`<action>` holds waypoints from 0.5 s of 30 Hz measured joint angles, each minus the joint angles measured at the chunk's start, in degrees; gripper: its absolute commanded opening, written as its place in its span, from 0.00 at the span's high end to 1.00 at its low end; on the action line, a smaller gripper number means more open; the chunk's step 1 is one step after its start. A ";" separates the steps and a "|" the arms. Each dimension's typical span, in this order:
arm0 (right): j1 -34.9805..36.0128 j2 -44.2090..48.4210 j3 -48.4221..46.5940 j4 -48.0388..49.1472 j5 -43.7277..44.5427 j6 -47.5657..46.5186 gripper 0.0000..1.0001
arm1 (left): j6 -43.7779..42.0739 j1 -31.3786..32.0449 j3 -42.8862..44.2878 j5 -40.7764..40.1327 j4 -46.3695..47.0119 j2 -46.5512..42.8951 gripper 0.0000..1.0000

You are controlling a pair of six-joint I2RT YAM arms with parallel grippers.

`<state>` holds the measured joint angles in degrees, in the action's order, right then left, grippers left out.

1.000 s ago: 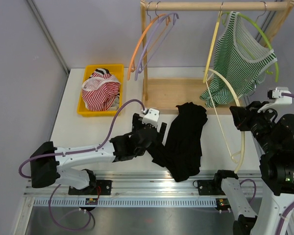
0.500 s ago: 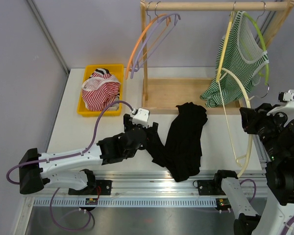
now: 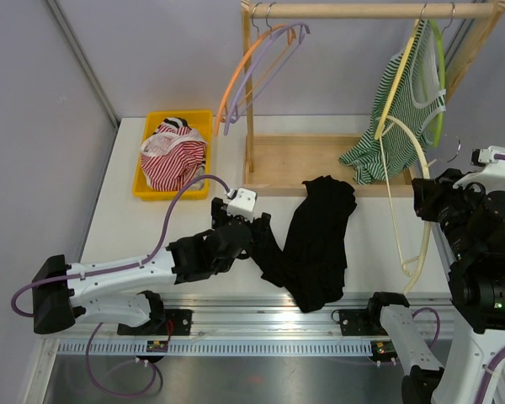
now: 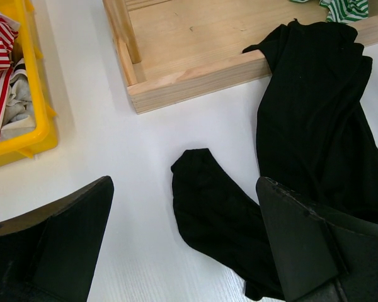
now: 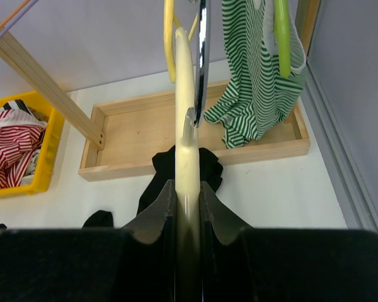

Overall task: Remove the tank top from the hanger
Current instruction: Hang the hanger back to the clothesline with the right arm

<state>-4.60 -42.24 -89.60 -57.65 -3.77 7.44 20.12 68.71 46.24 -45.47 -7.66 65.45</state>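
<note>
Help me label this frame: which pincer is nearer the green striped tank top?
Right. The right pincer grips the pale yellow hanger just beside the green striped tank top; the left pincer is open over the black garment, much farther off.

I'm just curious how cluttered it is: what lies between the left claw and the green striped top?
The top view shows a crumpled black garment and the wooden rack base between the left gripper and the striped tank top.
</note>
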 measured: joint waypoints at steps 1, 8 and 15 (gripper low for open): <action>0.00 0.20 0.17 0.39 0.20 -0.07 1.00 | 0.00 0.00 0.00 0.00 0.00 0.00 0.01; 0.07 0.04 2.69 5.01 1.51 -0.76 1.00 | 0.09 0.00 -1.09 0.15 0.31 0.07 0.01; 0.11 -2.97 3.69 10.71 1.20 -1.66 1.00 | 0.46 0.00 -1.79 0.28 0.26 0.68 0.01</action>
<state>-4.49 -45.21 -85.91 -46.94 -2.57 5.78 20.58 68.71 44.45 -45.19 -7.40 66.13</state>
